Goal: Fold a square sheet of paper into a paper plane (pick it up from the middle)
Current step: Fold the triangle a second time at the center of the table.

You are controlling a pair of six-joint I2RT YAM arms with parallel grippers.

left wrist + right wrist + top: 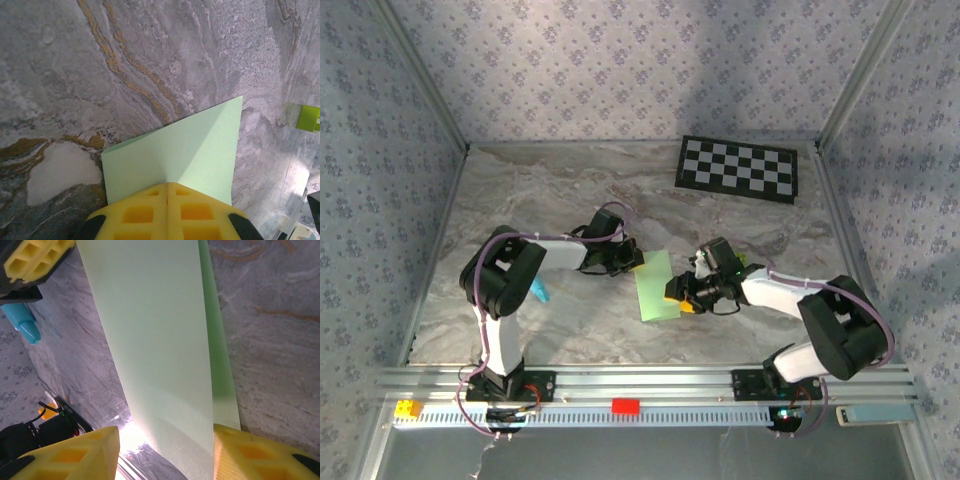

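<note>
The pale mint-green sheet of paper (655, 285) lies mid-table, doubled over into a narrow rectangle. My left gripper (632, 258) is at its far left corner, its yellow pads shut on the paper's edge (167, 186). From that pinch the paper (190, 150) rises in a crease. My right gripper (682, 295) sits at the sheet's right side. It stands open (165, 450) with the paper (160, 340) running between its fingers. There is a gap at the left finger (65, 452), and the right finger (265, 455) is against the lower layer's edge.
A small cyan-blue stick (539, 291) lies on the table by the left arm, also in the right wrist view (22, 322). A black-and-white checkerboard (738, 167) lies flat at the back right. The metal rail (650, 385) runs along the near edge.
</note>
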